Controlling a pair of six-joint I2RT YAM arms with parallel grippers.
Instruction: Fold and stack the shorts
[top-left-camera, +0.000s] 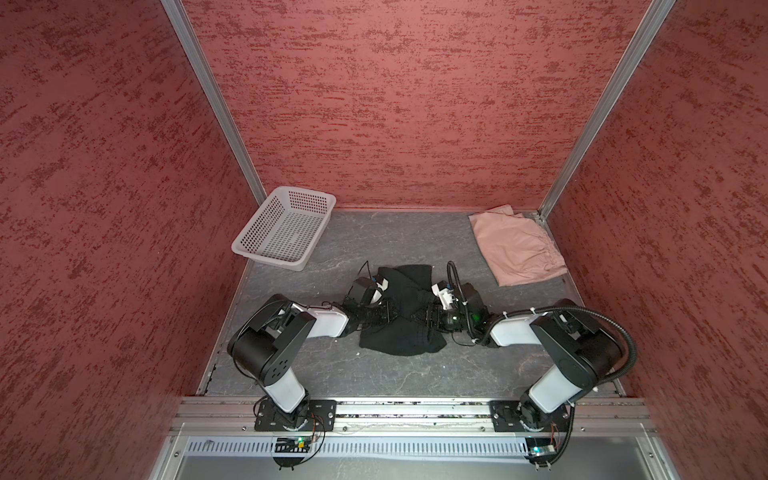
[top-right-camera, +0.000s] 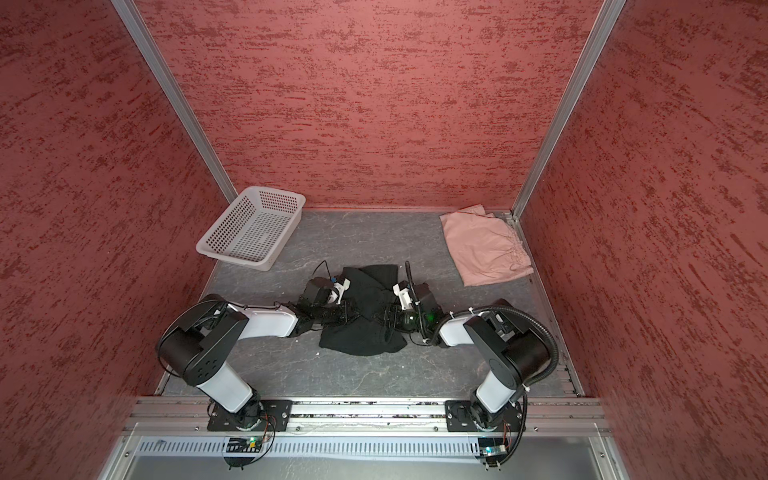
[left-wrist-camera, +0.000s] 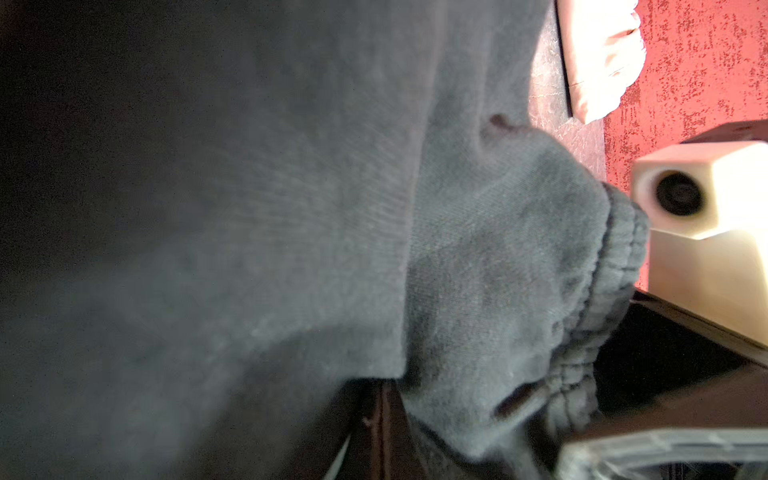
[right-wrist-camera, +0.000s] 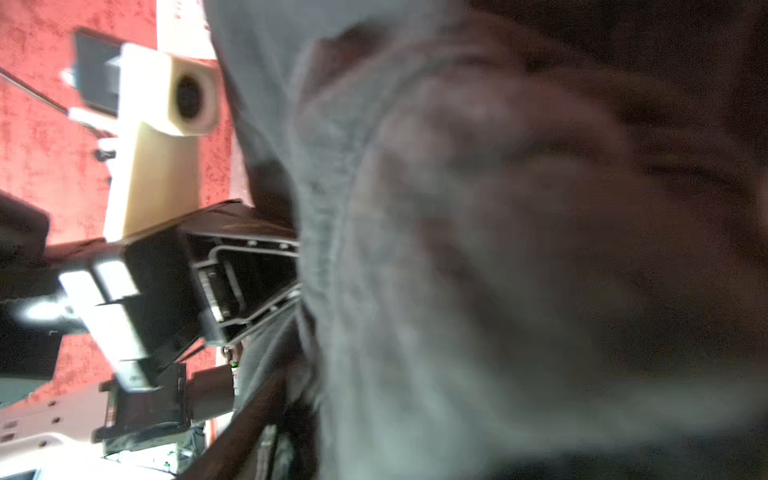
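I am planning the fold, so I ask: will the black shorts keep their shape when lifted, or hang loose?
Probably floppy: the black shorts lie bunched in soft folds. The knit looks thick and matte in the left wrist view, so likely not slippery. The gathered waistband may stay bulkier.

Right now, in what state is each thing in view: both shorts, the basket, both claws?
Black shorts: bunched up between the claws.
Pink shorts: folded, lying flat at far right.
Basket: empty, far left.
Left claw: shut on the black shorts.
Right claw: against the black shorts; grip unclear.
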